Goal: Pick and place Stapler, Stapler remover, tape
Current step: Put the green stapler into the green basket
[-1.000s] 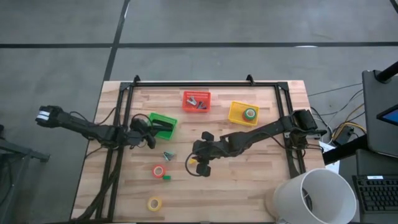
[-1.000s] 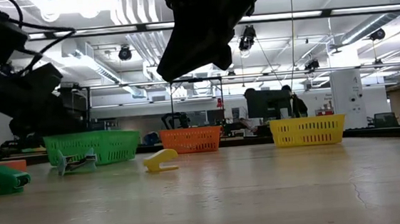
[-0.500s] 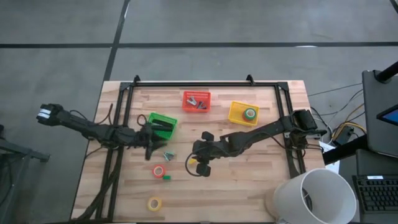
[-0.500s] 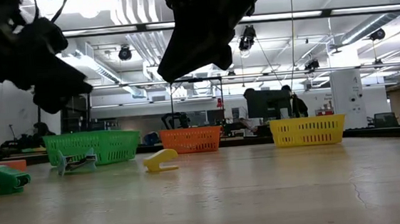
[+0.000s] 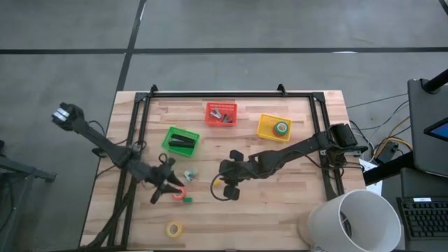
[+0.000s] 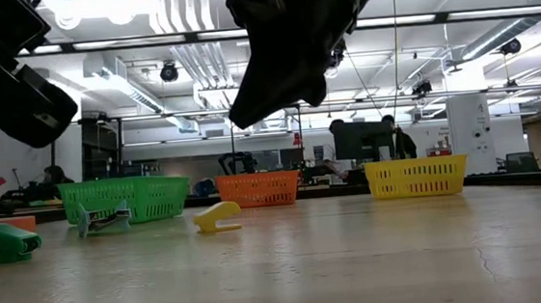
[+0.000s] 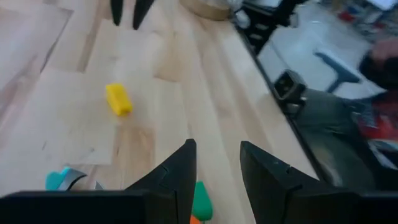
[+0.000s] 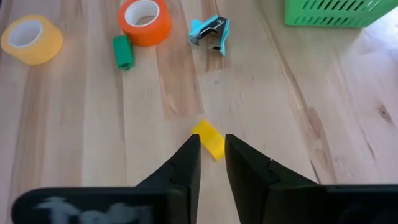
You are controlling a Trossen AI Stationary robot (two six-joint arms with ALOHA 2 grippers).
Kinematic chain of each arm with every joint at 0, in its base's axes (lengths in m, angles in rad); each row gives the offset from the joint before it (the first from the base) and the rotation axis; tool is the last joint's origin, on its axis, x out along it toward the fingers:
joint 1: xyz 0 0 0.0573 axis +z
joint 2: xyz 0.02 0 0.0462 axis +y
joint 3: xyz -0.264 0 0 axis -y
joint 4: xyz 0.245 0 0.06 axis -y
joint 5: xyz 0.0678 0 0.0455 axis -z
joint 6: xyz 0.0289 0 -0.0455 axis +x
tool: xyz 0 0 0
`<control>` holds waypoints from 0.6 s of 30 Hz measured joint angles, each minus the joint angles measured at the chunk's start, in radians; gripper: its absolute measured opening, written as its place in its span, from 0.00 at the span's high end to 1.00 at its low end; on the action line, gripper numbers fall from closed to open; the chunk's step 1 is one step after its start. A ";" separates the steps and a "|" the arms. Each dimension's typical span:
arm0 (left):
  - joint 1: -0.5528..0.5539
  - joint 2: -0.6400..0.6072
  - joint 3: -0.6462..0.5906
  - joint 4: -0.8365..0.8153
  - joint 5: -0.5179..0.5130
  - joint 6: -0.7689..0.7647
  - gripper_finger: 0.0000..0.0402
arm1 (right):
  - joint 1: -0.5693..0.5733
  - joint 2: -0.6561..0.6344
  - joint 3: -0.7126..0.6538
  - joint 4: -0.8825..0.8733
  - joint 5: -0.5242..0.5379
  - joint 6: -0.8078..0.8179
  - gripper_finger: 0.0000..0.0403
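Observation:
The black stapler lies inside the green basket. A red tape roll lies flat on the table beside a small green piece. A yellow roll lies near the table's near edge, and a green roll sits in the yellow basket. A teal stapler remover rests on the wood. My left gripper hovers open above the red roll. My right gripper hangs narrowly open above a small yellow piece.
An orange basket with metal removers stands at the far side. A black frame runs along the table's far, left and right sides. A white bucket sits off the near right corner. Bare wood lies at the near right.
My left gripper has swung away from the green basket toward the near edge and now hovers over the red tape roll, staying above the table. The right arm has shifted only slightly over the yellow piece.

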 joint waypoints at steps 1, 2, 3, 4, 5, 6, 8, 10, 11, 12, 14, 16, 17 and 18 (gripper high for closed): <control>-0.019 0.031 0.016 0.001 -0.034 -0.019 0.69 | 0.000 0.000 -0.002 0.000 0.000 -0.001 0.84; -0.032 0.061 0.029 0.001 -0.058 -0.042 0.68 | 0.000 0.000 -0.002 0.000 0.000 -0.001 0.84; -0.042 0.091 0.042 0.000 -0.068 -0.062 0.68 | 0.000 0.000 -0.004 0.000 0.000 -0.001 0.84; -0.050 0.122 0.056 -0.001 -0.070 -0.077 0.68 | 0.001 0.000 -0.004 0.000 0.000 -0.001 0.84; -0.055 0.154 0.072 0.000 -0.072 -0.091 0.67 | 0.002 0.000 -0.004 0.000 0.000 -0.001 0.84; -0.061 0.186 0.087 0.000 -0.076 -0.104 0.67 | 0.002 0.000 -0.005 0.000 0.000 -0.001 0.84; -0.064 0.255 0.120 -0.001 -0.086 -0.113 0.64 | 0.006 0.000 -0.006 0.002 0.000 -0.001 0.84; -0.064 0.323 0.157 -0.010 -0.090 -0.111 0.60 | 0.011 0.000 -0.008 0.001 -0.002 -0.001 0.84; -0.064 0.354 0.175 -0.020 -0.090 -0.103 0.58 | 0.014 0.000 -0.009 0.001 -0.003 -0.001 0.84; -0.064 0.386 0.195 -0.030 -0.090 -0.089 0.55 | 0.017 0.000 -0.011 0.001 -0.003 -0.001 0.84; -0.064 0.439 0.239 -0.073 -0.087 -0.071 0.51 | 0.025 0.000 -0.013 0.000 -0.003 -0.001 0.84; -0.064 0.483 0.287 -0.147 -0.085 -0.068 0.48 | 0.033 0.000 -0.015 -0.002 -0.003 -0.001 0.85; -0.064 0.502 0.308 -0.185 -0.084 -0.071 0.48 | 0.039 0.000 -0.015 -0.005 -0.003 -0.001 0.85; -0.065 0.520 0.330 -0.227 -0.084 -0.073 0.47 | 0.043 0.000 -0.016 -0.005 -0.003 -0.001 0.85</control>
